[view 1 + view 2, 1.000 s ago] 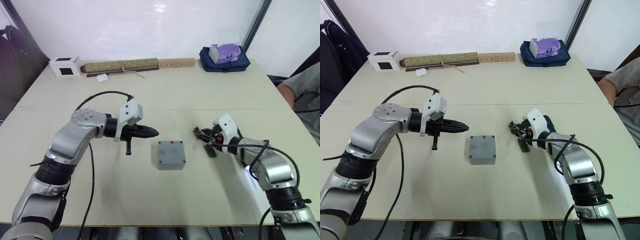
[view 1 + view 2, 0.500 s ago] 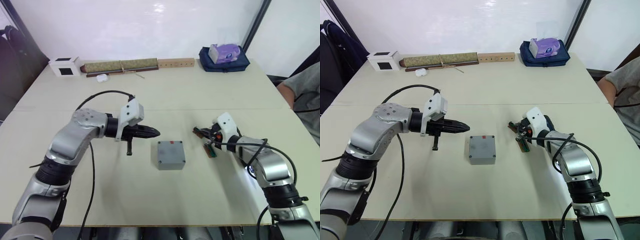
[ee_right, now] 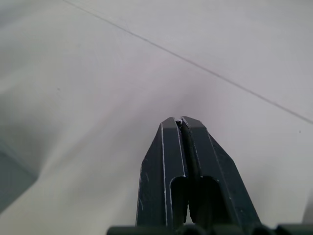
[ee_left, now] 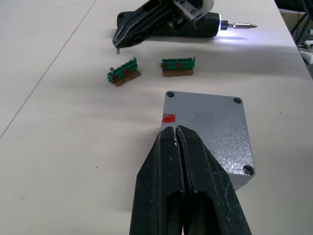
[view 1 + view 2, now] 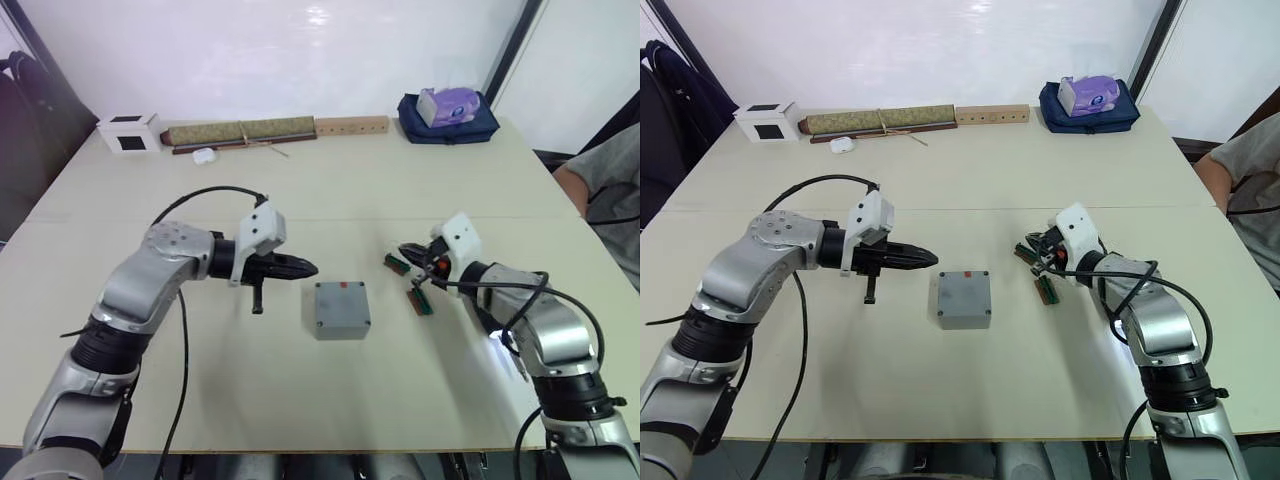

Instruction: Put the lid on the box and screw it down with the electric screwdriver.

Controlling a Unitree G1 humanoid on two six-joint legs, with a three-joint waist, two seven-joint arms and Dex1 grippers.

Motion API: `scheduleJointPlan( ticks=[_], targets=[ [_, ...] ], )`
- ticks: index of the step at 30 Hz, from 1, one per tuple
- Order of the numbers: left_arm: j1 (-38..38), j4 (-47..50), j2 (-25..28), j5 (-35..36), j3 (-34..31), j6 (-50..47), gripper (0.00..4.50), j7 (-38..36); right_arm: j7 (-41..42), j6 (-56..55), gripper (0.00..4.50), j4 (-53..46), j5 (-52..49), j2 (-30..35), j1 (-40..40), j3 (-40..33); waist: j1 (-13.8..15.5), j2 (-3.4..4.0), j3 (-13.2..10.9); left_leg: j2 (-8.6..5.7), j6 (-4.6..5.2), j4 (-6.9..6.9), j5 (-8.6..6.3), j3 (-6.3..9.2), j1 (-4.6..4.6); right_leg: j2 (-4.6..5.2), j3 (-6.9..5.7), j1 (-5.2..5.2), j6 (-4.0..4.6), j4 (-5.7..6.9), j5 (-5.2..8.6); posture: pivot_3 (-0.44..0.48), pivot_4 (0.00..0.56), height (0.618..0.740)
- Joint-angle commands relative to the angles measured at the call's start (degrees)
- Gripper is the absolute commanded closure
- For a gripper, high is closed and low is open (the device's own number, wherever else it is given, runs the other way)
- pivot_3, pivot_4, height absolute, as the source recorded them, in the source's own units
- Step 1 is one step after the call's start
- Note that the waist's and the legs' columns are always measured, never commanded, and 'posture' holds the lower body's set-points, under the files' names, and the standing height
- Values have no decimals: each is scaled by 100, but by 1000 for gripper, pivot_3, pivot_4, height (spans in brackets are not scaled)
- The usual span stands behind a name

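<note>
The grey box (image 5: 342,309) stands mid-table with a red mark on its far edge. Its flat top, the lid (image 4: 210,129), has a screw hole at each corner. My left gripper (image 5: 312,266) hovers just left of the box, shut and empty, with its tips (image 4: 175,130) at the box's left edge. My right gripper (image 5: 408,253) is shut to the right of the box, above two green strips. The black electric screwdriver (image 4: 208,25) lies on the table behind that gripper, under the forearm. Its metal bit points away and its tip light is on.
Two small green strips (image 5: 420,300) (image 5: 395,264) lie right of the box. Along the far edge are a white cube with a black face (image 5: 130,133), a rolled mat (image 5: 240,131), a wooden strip (image 5: 352,125) and a blue bag (image 5: 449,113). A person's arm (image 5: 600,175) is at the right edge.
My right gripper has lifted slightly and drawn back from the green strips. The left arm, the box and the strips have stayed put.
</note>
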State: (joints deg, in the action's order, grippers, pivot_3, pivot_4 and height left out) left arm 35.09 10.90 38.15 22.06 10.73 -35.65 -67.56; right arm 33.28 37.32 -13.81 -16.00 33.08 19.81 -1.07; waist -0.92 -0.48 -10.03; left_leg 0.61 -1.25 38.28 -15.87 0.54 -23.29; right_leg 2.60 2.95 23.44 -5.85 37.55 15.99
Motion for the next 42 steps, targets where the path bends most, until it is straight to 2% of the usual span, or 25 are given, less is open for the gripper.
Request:
scheduleJointPlan(
  ticks=[1,5,10,42],
  targets=[
    [-208,172,227,188,-92,-47,4500,-209,132,117,4489,-732,-311,117,-45,-275,-1,0,0,0,0,0,0,0,0,0,0,0,0,0,0,0,150,740],
    [-477,190,492,165,-125,-37,4500,-272,188,549,4489,-1818,-887,-35,-355,-200,-3,0,0,8,0,-5,0,16,0,-6,1,3,1,0,1,0,150,740],
    [-532,148,325,183,-132,28,4500,-49,-6,721,4489,-2314,-893,-188,-746,247,26,-1,0,5,0,-2,0,22,1,2,-3,-4,1,0,0,0,150,740],
    [-322,325,91,587,-156,-288,4500,202,-65,611,4489,-1903,-569,-46,-880,594,8,-1,0,1,0,0,0,19,1,-1,-1,-2,1,0,0,0,150,740]
  ],
)
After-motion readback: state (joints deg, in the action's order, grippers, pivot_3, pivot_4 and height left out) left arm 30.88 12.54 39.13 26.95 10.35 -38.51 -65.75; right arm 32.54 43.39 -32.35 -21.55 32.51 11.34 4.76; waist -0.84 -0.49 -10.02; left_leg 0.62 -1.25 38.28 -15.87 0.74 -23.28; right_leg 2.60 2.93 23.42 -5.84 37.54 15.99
